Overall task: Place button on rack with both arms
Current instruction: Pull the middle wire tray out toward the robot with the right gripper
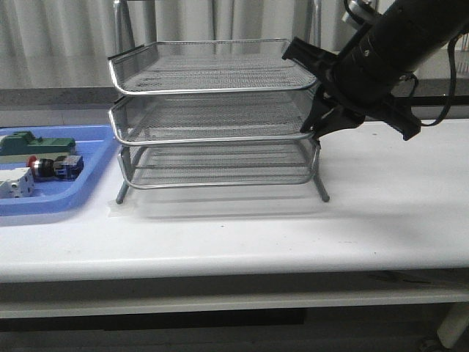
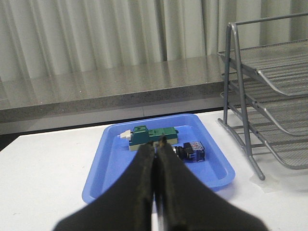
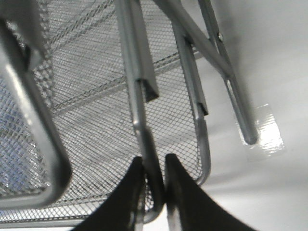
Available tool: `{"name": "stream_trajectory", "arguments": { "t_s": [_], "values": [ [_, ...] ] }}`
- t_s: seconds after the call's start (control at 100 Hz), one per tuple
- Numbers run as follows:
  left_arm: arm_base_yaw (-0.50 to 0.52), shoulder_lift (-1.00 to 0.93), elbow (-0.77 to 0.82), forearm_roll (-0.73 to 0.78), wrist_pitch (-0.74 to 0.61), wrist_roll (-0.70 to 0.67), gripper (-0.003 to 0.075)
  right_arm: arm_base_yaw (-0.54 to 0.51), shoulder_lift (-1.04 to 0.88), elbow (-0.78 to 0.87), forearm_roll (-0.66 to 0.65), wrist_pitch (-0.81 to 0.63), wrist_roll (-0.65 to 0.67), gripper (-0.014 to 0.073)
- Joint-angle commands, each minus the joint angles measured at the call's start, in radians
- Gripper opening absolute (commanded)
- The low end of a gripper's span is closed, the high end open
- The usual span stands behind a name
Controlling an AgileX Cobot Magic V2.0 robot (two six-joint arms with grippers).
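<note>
— Where's the red-headed push-button switch with blue rear block [image 1: 50, 166]?

— Lying in the flat blue plastic tray [image 1: 86, 180], far left of the front frame, long axis roughly left-right, red head leftward.

— Nearer which arm?

— The left gripper [image 2: 157, 144]: jaws pressed together, empty, switch just beyond the tips.

— And the right gripper [image 3: 154, 166]?

— Clenched on the front rim wire of the silver wire-mesh rack [image 1: 212, 117], middle tier.

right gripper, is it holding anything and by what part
Yes: the right gripper is closed on the silver three-tier wire-mesh rack, its fingers pinching the front rim wire of the middle tray at its right corner.
</note>
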State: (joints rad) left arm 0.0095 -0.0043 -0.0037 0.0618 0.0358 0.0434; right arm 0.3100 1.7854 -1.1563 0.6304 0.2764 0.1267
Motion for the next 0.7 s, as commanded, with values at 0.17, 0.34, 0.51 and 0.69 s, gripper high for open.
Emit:
{"name": "stream_trajectory", "arguments": {
  "t_s": [0.17, 0.34, 0.51, 0.69],
  "values": [
    [0.001, -0.032, 0.056, -0.007, -0.088, -0.012, -0.0021, 0.001, -0.056, 0.014, -0.012, 0.061, -0.033, 0.0015],
    [0.001, -0.032, 0.056, -0.007, -0.088, -0.012, -0.0021, 0.001, -0.097, 0.078, -0.03, 0.05, -0.04, 0.0015],
    [0.001, -0.032, 0.056, -0.007, -0.088, -0.012, -0.0021, 0.001, -0.153, 0.143, -0.038, 0.051, -0.04, 0.0015],
    [0.001, -0.032, 0.056, -0.007, -0.088, -0.012, -0.0021, 0.001, -0.209, 0.221, -0.048, 0.051, -0.04, 0.0015]
  ]
}}
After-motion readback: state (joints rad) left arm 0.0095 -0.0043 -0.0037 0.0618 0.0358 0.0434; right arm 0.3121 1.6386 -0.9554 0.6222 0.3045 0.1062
